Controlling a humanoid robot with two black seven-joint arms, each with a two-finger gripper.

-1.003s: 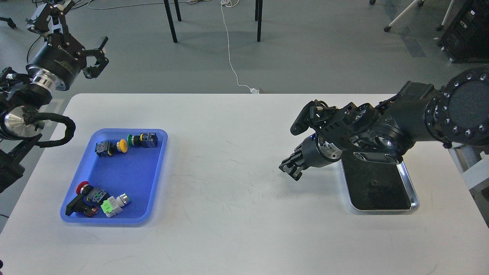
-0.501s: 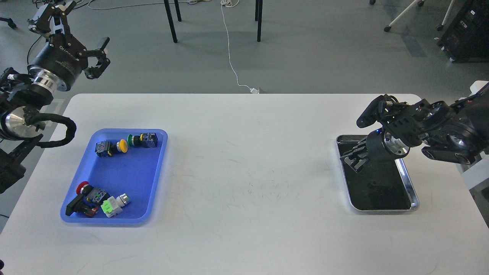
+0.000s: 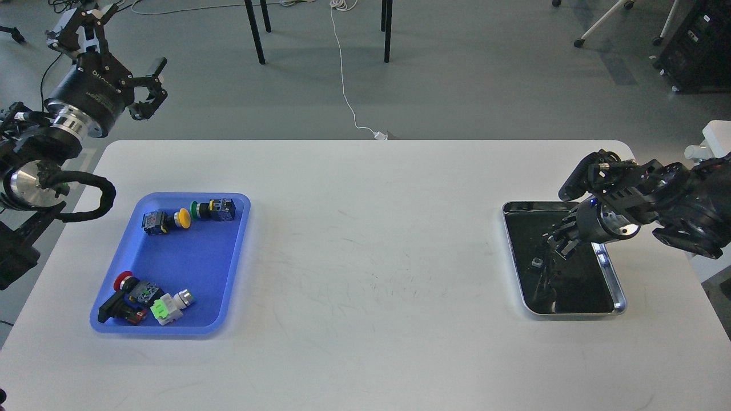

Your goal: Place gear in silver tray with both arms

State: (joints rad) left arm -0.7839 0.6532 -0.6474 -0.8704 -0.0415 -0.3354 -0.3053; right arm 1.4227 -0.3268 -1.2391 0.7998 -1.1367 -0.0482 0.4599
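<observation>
Silver tray [image 3: 610,273] sits on the white bench [image 3: 365,257], far across it from the blue tray [image 3: 228,251]. A small grey piece [image 3: 537,262] lies on the silver tray's dark bottom; can't resolve what it is. My right hand [image 3: 562,238] hangs over the silver tray's far half, just beside that piece; it's dark and end-on, so I can't tell spread from pressed together. My left hand [image 3: 149,85] is up beyond the bench's far edge, well away from the silver tray, fingers spread, nothing in them. Blue tray holds several push-button switches [image 3: 188,215].
</observation>
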